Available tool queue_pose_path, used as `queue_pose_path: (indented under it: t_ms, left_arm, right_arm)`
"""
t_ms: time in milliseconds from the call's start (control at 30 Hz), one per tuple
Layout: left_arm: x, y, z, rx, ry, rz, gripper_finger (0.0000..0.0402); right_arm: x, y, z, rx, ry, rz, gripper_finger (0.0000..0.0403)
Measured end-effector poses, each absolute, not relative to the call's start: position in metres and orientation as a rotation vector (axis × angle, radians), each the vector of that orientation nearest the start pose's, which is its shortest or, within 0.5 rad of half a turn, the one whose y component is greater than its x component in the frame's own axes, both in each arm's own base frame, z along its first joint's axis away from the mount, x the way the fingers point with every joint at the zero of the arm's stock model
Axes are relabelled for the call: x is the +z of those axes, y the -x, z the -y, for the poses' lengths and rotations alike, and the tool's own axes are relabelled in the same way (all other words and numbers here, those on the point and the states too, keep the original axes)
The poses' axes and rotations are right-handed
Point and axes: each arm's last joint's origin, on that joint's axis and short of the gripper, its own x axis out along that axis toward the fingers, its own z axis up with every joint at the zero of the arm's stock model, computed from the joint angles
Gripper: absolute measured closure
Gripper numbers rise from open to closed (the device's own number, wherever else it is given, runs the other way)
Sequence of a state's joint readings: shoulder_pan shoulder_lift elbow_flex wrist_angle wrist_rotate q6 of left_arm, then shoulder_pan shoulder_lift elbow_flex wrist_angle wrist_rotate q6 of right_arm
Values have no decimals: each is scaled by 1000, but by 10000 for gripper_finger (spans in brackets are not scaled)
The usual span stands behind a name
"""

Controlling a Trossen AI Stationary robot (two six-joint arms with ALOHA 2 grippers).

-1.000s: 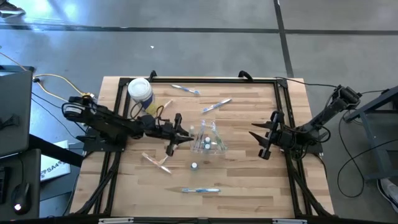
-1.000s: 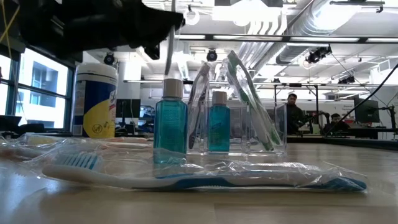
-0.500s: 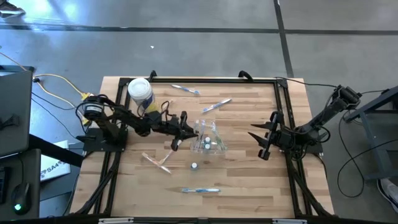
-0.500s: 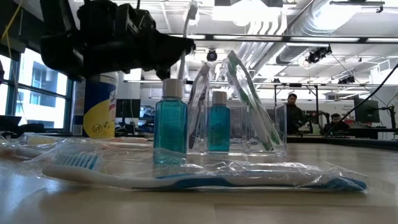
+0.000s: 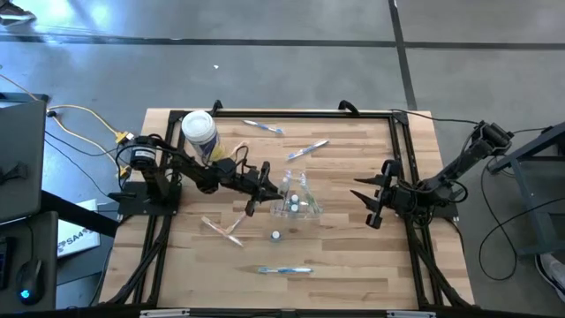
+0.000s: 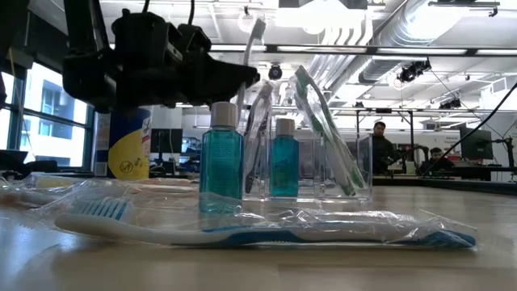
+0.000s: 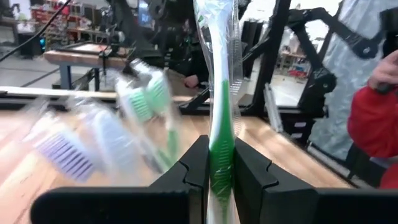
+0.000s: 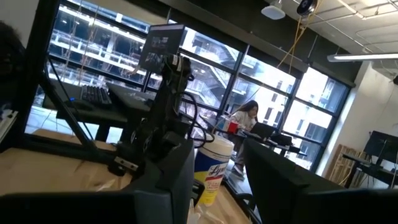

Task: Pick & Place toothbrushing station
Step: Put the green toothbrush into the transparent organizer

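Observation:
My left gripper (image 5: 263,184) is shut on a green-handled toothbrush (image 7: 219,74) in a clear wrapper, just left of the clear cup (image 5: 296,196). The cup stands on the table's middle with several wrapped toothbrushes leaning in it (image 6: 323,137). Two small blue bottles with white caps (image 6: 220,158) (image 6: 283,160) show in the low view, one in front of the cup and one in it. Loose wrapped toothbrushes lie flat on the table (image 5: 284,270) (image 5: 222,228) (image 5: 306,150). My right gripper (image 5: 371,201) hangs open right of the cup, with nothing between its fingers. My left gripper pinches the toothbrush's green handle (image 7: 220,146) through its wrapper between the two fingers. The fingers come about level from the table's left and lie across the handle. The brush is lifted clear, near upright, its upper end (image 6: 252,32) rising above the fingers.
A white-lidded canister with a yellow label (image 5: 199,131) stands at the far left, behind my left arm. One more wrapped toothbrush (image 5: 262,127) lies near the far edge. A black frame (image 5: 168,141) runs along the table's sides. People sit in the room beyond the table.
My left gripper has sunk and gone toward the cup with the green toothbrush, rolling a little. The brush stays lifted and now stands beside the cup. My right gripper has kept still.

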State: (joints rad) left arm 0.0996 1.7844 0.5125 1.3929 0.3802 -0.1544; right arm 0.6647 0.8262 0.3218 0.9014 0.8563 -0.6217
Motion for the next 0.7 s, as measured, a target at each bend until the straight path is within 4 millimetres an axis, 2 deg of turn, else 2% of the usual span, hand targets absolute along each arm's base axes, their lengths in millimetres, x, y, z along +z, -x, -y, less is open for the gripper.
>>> queue_pose_path:
  t_ms: [133,433,700]
  left_arm:
    - [154,-298,-27,-289,128,68,364]
    - [137,-301,-26,-294,170,-2,364]
    - [131,-301,-26,-304,158,-15,364]
  right_arm:
    - [265,-143,-84,-266,334,213,270]
    - [263,-144,-85,-262,343,202,270]
    - [263,-144,-85,-262,343,202,270]
